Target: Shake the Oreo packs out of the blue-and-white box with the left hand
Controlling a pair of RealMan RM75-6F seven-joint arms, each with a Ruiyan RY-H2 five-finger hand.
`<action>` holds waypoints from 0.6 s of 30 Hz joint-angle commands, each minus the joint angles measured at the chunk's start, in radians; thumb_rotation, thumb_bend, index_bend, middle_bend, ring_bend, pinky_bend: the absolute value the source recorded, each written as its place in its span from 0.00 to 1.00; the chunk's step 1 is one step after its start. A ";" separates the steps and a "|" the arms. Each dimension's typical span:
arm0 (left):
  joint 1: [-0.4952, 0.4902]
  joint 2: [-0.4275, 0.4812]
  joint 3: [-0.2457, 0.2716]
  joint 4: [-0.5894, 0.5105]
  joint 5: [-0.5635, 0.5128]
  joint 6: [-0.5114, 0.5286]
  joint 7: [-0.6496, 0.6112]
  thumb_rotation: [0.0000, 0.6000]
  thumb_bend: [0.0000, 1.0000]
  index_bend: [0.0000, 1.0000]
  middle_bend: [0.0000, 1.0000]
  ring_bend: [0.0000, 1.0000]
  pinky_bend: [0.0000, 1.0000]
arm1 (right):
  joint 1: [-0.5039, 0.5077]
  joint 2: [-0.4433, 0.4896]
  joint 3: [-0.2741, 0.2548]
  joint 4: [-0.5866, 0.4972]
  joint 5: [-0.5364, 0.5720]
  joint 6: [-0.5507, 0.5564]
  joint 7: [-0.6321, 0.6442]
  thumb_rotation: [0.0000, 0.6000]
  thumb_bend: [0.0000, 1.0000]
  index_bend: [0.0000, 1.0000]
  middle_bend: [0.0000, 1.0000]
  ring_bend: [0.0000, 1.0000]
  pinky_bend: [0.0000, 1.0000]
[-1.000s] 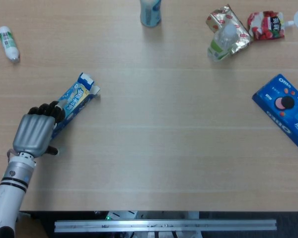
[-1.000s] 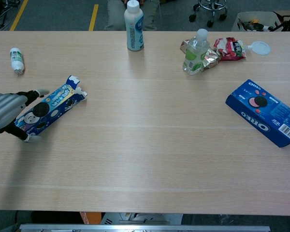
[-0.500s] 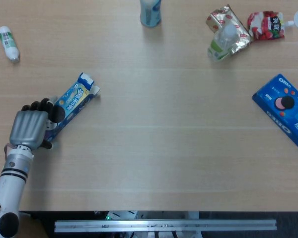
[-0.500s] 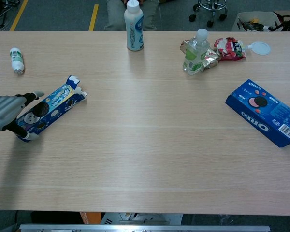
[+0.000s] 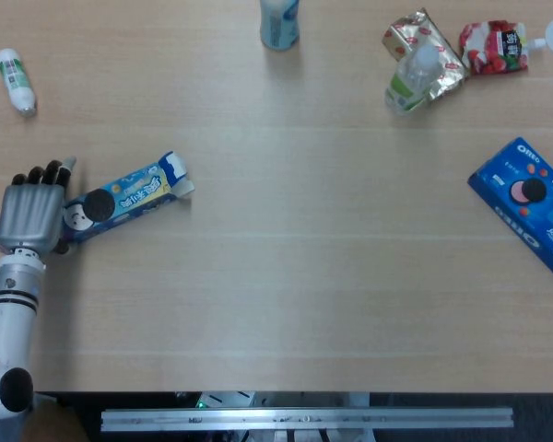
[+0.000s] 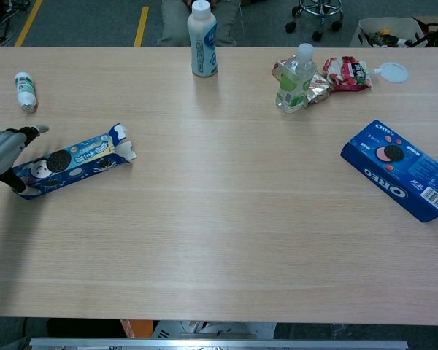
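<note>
While no Oreo packs lie outside the blue-and-white box [image 5: 120,196], which rests flat on the table [image 5: 304,258], our left hand [image 5: 29,219] touches its closed end, fingers loosely spread; shaking remains undone.

The table [image 5: 304,258] is pale wood grain. Near its left edge lies a blue-and-white box [image 5: 124,195] (a black cookie printed on it); a solid blue box [image 5: 527,203] sits at the right edge.

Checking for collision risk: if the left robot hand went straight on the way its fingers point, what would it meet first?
Probably nothing close: the left robot hand points up the table; the small white bottle lies roughly ahead, though alignment is uncertain.
</note>
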 commanded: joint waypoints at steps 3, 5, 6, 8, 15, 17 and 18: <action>0.001 0.001 0.005 0.027 0.001 -0.012 -0.034 1.00 0.06 0.29 0.27 0.28 0.31 | 0.000 -0.002 0.000 0.003 -0.002 -0.001 0.005 1.00 0.33 0.41 0.44 0.46 0.46; 0.003 0.000 0.014 0.034 0.015 -0.008 -0.038 1.00 0.06 0.36 0.34 0.32 0.34 | 0.001 -0.002 0.000 0.003 -0.006 0.000 0.006 1.00 0.33 0.41 0.44 0.46 0.46; 0.005 -0.002 0.017 0.037 0.022 -0.003 -0.042 1.00 0.06 0.39 0.38 0.36 0.37 | 0.002 -0.003 0.000 0.002 -0.008 0.001 0.006 1.00 0.33 0.41 0.44 0.46 0.46; 0.007 -0.003 0.021 0.039 0.032 0.005 -0.046 1.00 0.06 0.45 0.47 0.42 0.43 | 0.003 -0.003 0.000 0.002 -0.010 0.001 0.006 1.00 0.33 0.41 0.44 0.46 0.46; 0.007 0.012 0.021 0.021 0.088 0.044 -0.067 1.00 0.06 0.52 0.55 0.47 0.59 | 0.000 -0.001 0.000 0.001 -0.012 0.007 0.011 1.00 0.33 0.41 0.44 0.46 0.46; 0.003 0.023 0.023 0.009 0.101 0.048 -0.059 1.00 0.06 0.52 0.56 0.48 0.61 | -0.001 -0.002 -0.001 0.001 -0.011 0.009 0.014 1.00 0.33 0.41 0.44 0.46 0.46; 0.000 0.032 0.024 -0.002 0.108 0.049 -0.052 1.00 0.06 0.52 0.56 0.48 0.62 | -0.002 -0.002 -0.001 0.002 -0.011 0.009 0.015 1.00 0.33 0.41 0.44 0.46 0.46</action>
